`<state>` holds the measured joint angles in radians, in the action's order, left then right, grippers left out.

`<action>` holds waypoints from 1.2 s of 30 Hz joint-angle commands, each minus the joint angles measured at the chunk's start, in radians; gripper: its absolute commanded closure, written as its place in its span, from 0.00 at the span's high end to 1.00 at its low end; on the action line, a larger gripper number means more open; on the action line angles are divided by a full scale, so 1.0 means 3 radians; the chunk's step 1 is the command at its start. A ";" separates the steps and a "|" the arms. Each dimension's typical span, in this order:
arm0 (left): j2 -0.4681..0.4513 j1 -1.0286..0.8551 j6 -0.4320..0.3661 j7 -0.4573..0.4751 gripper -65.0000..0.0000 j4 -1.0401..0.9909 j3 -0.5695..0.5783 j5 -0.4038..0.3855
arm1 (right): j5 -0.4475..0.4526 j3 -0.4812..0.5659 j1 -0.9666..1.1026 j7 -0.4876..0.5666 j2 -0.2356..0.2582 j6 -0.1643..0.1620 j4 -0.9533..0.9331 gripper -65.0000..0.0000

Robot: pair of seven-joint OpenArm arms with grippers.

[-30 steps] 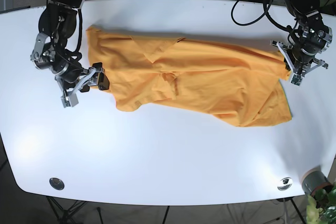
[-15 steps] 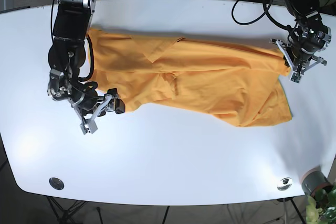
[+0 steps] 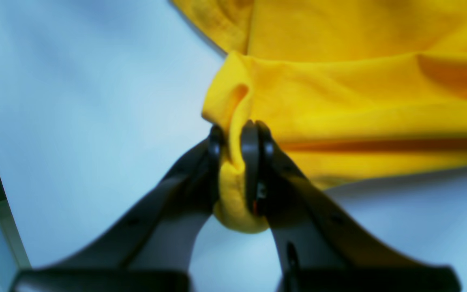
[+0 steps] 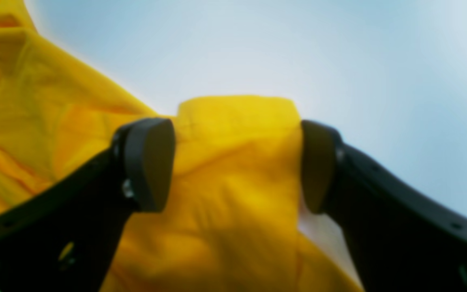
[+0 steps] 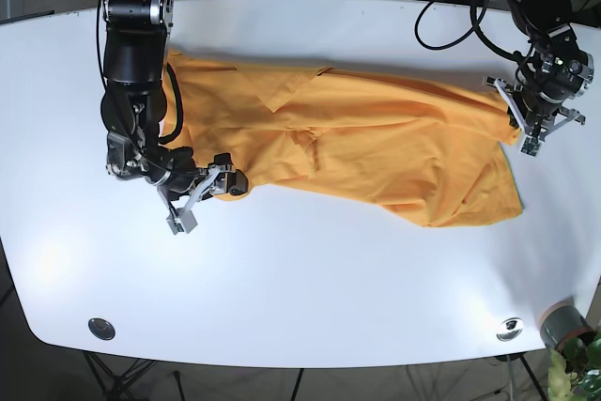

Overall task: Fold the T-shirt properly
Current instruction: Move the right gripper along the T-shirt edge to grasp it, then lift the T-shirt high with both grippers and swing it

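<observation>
The orange-yellow T-shirt (image 5: 357, 143) lies spread and wrinkled across the white table (image 5: 329, 279). At the shirt's right edge, my left gripper (image 5: 516, 121) is shut on a bunched fold; the left wrist view shows that fold of the T-shirt (image 3: 359, 81) pinched in the gripper (image 3: 235, 138). On the other side, my right gripper (image 5: 208, 202) is open at the shirt's lower left corner. In the right wrist view a flap of the T-shirt (image 4: 55, 121) lies between the spread fingers of the gripper (image 4: 233, 162), apparently without contact.
A grey pot with a plant (image 5: 563, 326) stands off the table's lower right corner. Two round metal inserts (image 5: 101, 328) (image 5: 510, 329) sit near the front edge. Cables (image 5: 441, 7) hang behind the far edge.
My right arm has moved down and to the right along the shirt's left side to its lower corner, still open. The left gripper has stayed at the right edge.
</observation>
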<state>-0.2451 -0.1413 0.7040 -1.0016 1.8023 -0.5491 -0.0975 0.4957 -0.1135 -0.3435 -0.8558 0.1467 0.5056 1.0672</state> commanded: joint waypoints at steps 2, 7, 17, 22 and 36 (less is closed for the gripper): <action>-0.0055 0.0034 -0.0020 0.0052 0.00 0.0051 -0.0018 -0.0010 | 0.0028 -0.0013 -0.0085 0.0001 -0.0031 0.0010 0.0046 0.69; -0.0055 0.0039 -0.0020 0.0052 0.00 0.0051 -0.0018 -0.0010 | 0.0017 -0.0008 -0.0018 -0.0004 -0.0108 0.0015 0.0046 0.68; -0.0055 0.0192 -0.0020 0.0052 0.00 0.0066 -0.0018 -0.0010 | 0.0038 -0.0008 -0.0034 0.0114 -0.0139 0.0000 0.0077 0.06; -0.0055 0.0423 -0.0020 0.0027 0.00 0.0250 -0.0024 -0.0020 | 0.0023 -0.0033 -0.0044 -0.0009 -0.0108 -0.0005 0.0481 0.03; -0.0055 0.0965 -0.0020 0.0027 0.00 0.0526 0.0263 -0.0005 | 0.0048 -0.0233 -0.0417 -0.0602 0.0265 0.0010 0.1386 0.03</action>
<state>-0.2436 0.1055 0.7048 -1.0119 1.9457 -0.4828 -0.0898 0.5060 -0.1726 -0.4118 -1.0679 0.1810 0.5060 1.4761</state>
